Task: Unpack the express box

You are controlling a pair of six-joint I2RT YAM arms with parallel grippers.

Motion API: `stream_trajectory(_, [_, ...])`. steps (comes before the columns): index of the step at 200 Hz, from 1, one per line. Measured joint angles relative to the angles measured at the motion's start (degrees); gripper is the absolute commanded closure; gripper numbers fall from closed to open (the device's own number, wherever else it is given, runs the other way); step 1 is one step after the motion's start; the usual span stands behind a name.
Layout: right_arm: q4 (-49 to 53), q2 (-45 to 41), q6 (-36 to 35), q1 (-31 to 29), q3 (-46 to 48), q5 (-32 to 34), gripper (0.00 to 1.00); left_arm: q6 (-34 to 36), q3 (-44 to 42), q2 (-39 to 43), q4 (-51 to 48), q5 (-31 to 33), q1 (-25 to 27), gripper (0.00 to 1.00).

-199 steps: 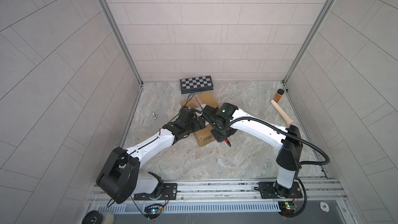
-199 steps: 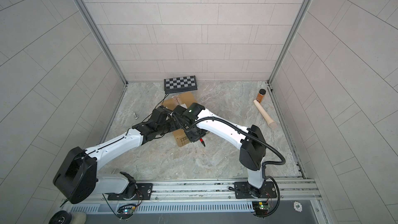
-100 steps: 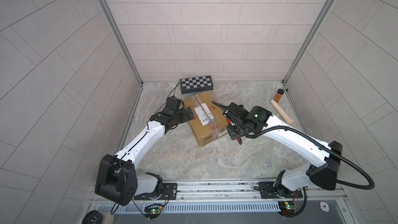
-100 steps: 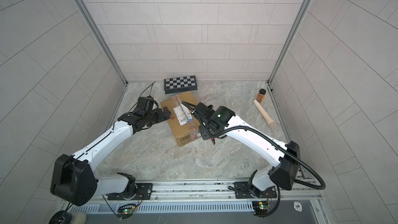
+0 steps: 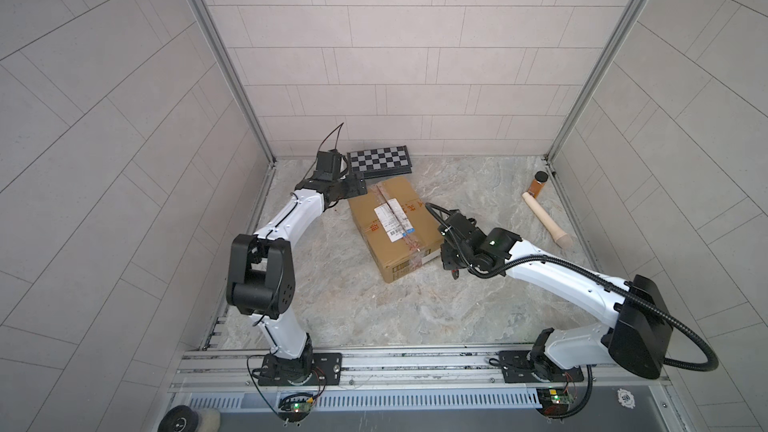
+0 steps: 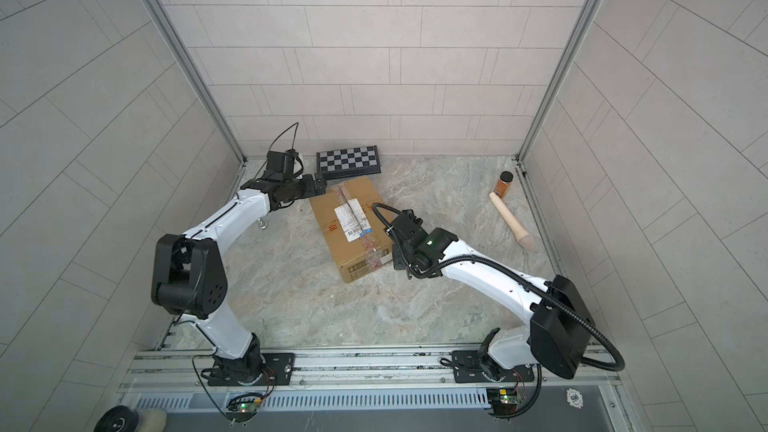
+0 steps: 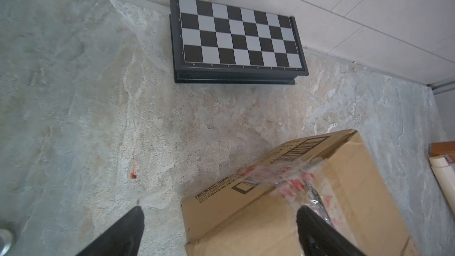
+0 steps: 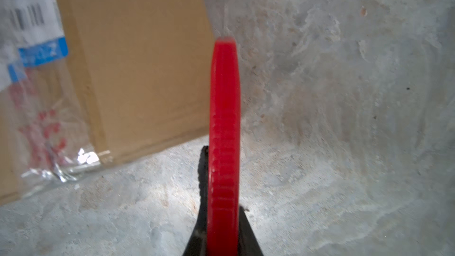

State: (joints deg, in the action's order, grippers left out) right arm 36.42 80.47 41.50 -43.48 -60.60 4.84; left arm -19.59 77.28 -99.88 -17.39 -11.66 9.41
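Both top views: the express box (image 5: 399,251) (image 6: 353,251) is lying flat on the marbled table (image 5: 374,317), with its taped seam and white label facing up. It is sitting just in front of the checkered board case (image 5: 380,161).
Left side: the left gripper (image 7: 219,214) is hovering at the box's far left corner with its fingers spread wide, holding nothing. One finger (image 7: 315,230) is hanging over the taped seam and the other over bare table.
Right side: the right gripper (image 8: 222,208) is pinching a red ridged tool (image 8: 224,107) between nearly closed fingers. The tool's tip is pointing at the table just beside the box's edge.
Table edge: a wooden pin (image 5: 544,218) and a brown jar (image 5: 537,184) are sitting near the right wall, well apart from the box.
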Motion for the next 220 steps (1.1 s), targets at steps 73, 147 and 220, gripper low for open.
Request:
stream_trajectory(73, [-11.7,14.7,-2.4,10.3,-10.7,-4.0,1.0,-2.8,-19.1,10.6,7.8,-4.9,2.3,0.0])
stream_trajectory(147, [-10.4,30.3,-10.6,21.0,-29.8,-10.2,1.0,-11.0,-36.0,33.2,4.3,-3.5,8.3,0.0])
stream_trajectory(220, [-7.9,7.1,-10.5,19.6,-8.8,-11.7,1.0,-6.3,-11.9,19.0,0.5,-0.2,-4.7,0.0])
